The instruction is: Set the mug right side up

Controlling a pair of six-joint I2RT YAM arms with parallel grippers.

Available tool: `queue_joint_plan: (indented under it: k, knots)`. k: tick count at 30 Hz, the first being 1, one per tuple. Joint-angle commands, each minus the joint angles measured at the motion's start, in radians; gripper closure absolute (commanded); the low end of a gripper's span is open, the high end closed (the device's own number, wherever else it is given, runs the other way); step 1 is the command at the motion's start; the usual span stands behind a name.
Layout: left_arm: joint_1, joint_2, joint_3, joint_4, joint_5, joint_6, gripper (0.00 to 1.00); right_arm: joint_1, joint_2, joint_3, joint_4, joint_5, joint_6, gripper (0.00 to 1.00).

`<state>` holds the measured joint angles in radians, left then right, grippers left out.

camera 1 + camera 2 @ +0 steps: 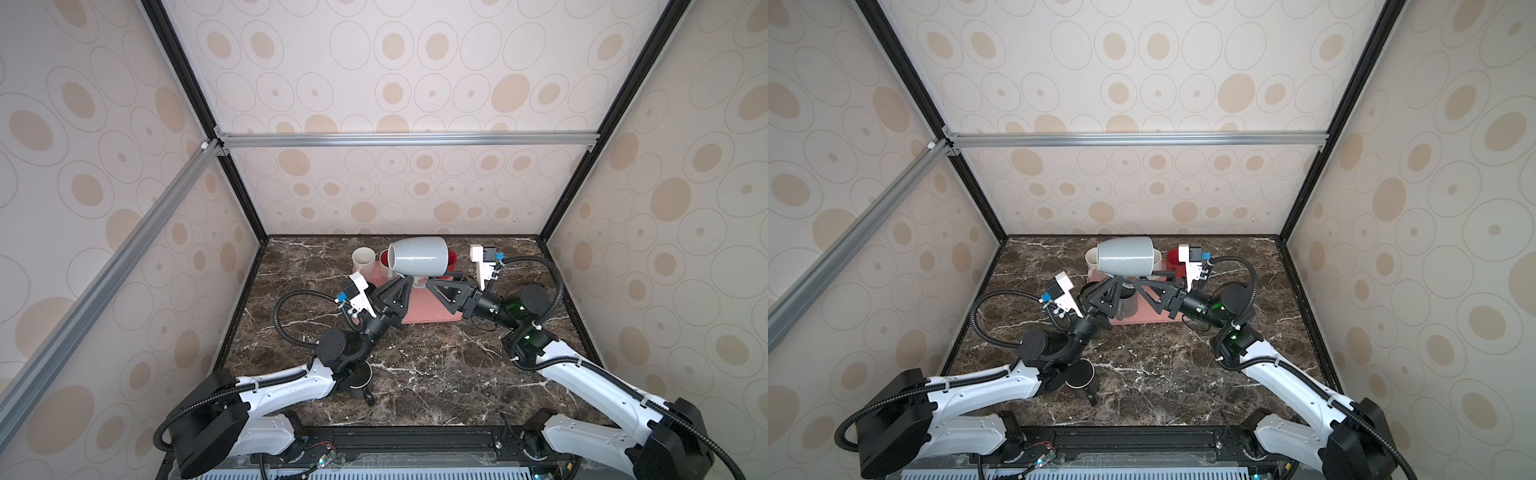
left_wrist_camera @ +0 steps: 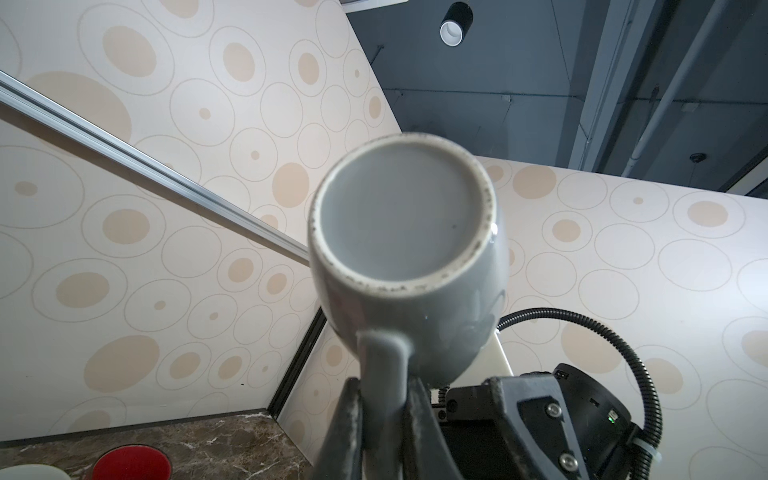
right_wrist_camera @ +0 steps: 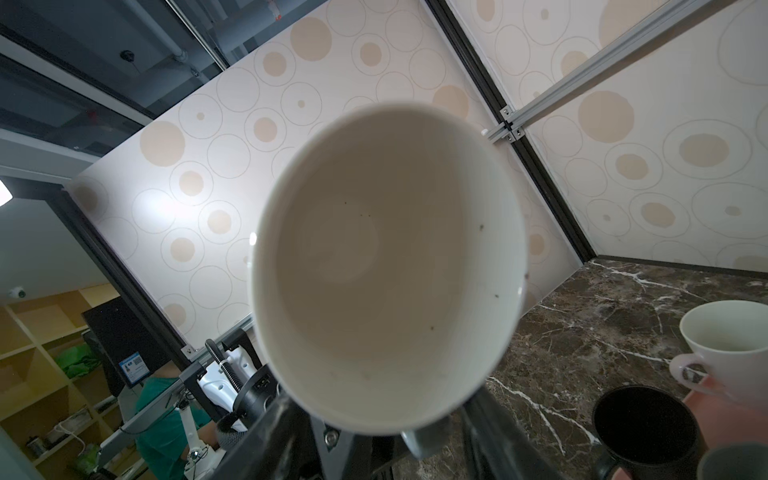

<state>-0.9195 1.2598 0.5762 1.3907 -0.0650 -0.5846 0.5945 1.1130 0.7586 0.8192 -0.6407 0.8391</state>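
The left gripper (image 1: 409, 283) is closed on the handle (image 2: 384, 365) of the grey mug (image 1: 419, 257). In the left wrist view its two fingers (image 2: 349, 424) press the handle from both sides, with no gap. The right gripper (image 1: 428, 283) meets it from the right side, tip close to tip, under the mug. Its jaws stand apart, and in the right wrist view the lower wall of the mug and the end of the handle lie between them. It cannot be told from the pictures whether these jaws touch the mug. The mug is in the air, above the far part of the pink tray (image 1: 432, 318), in the far middle of the table (image 1: 436, 374). It lies on its side, with the handle pointing down. Its base faces left and shows in the left wrist view as a flat grey disc with a pale, speckled ring. Its mouth faces right, and the right wrist view looks straight into it. The inside is off-white with a few small dark specks. Outside it is glossy grey and widens toward the mouth. In both top views a cream mug (image 1: 363, 257) stands upright just left of it, and a red mug (image 1: 454, 258) shows behind its right end. A black mug (image 1: 359, 380) stands near, beside the left arm.
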Motion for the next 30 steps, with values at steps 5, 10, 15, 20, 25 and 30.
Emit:
queue_joint_plan:
  k: [5,10,15,20,25,30]
  knots:
    - [0.011,0.016,0.096,0.18,0.042,-0.058,1.0,0.028,0.045,0.075,0.103,-0.023,0.01,0.54]
    - [0.016,0.027,0.1,0.18,0.048,-0.082,1.0,0.041,0.063,0.09,0.106,-0.021,0.008,0.66]
    - [0.018,0.019,0.094,0.154,0.036,-0.095,1.0,0.042,0.05,0.088,0.086,-0.007,-0.004,0.84]
    - [0.018,-0.003,0.078,0.095,-0.011,-0.122,0.72,0.041,0.017,0.078,0.035,0.044,-0.036,1.0]
    - [0.018,-0.027,0.046,0.043,-0.033,-0.143,0.17,0.042,-0.028,0.061,-0.051,0.14,-0.082,1.0]
    - [0.018,-0.097,0.003,-0.062,-0.054,-0.124,0.01,0.039,-0.079,0.064,-0.245,0.241,-0.163,1.0]
